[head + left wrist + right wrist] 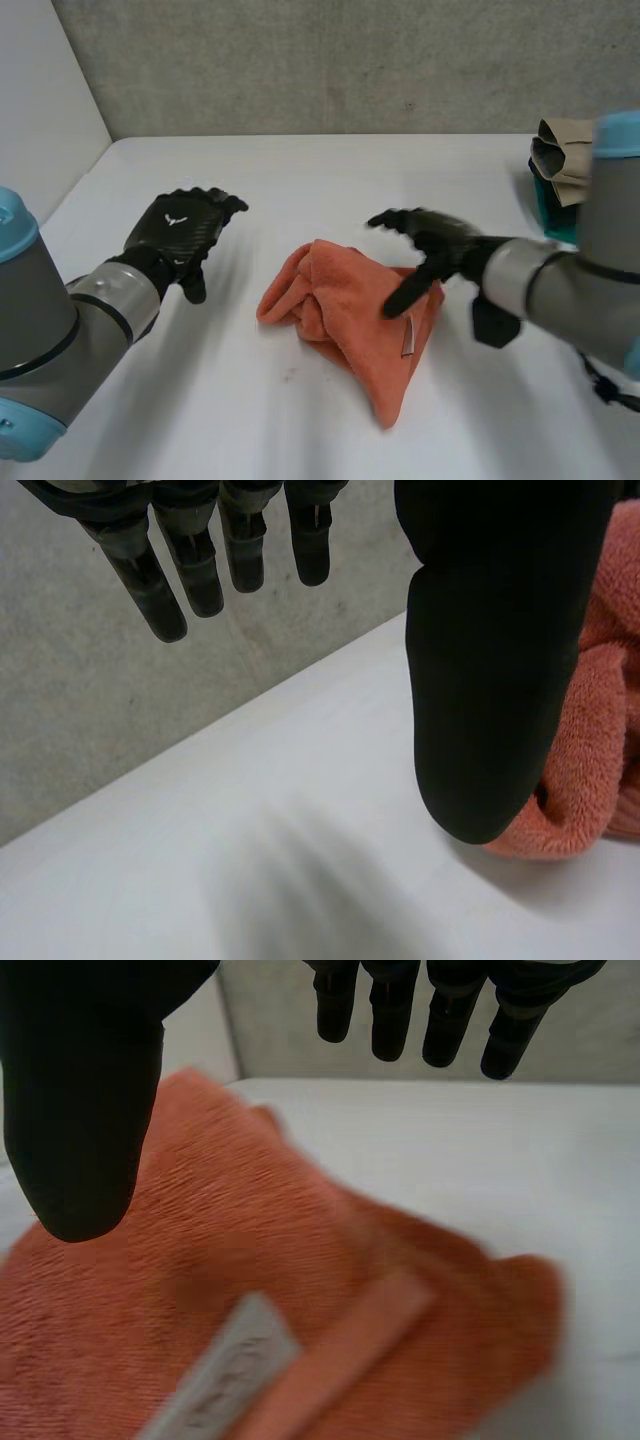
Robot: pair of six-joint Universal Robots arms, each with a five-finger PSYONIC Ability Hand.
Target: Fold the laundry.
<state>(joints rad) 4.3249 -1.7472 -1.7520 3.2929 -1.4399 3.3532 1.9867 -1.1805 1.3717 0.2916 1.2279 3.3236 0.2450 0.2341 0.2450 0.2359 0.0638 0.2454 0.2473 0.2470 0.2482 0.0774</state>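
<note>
Centrally, the orange towel (345, 315) lies bunched; the right hand (440, 245) hovers over it, the left hand (180, 232) sits mid-left, both with fingers spread.

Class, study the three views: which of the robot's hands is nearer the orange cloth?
Right. The right hand is open over the orange cloth, thumb above it. The left hand is open above the table beside the cloth, clear of it.

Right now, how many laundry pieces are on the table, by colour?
Orange towel: 1
Beige cloth: 1
Teal item under the beige one: 1, cannot tell if it is cloth
Total: 3
</note>
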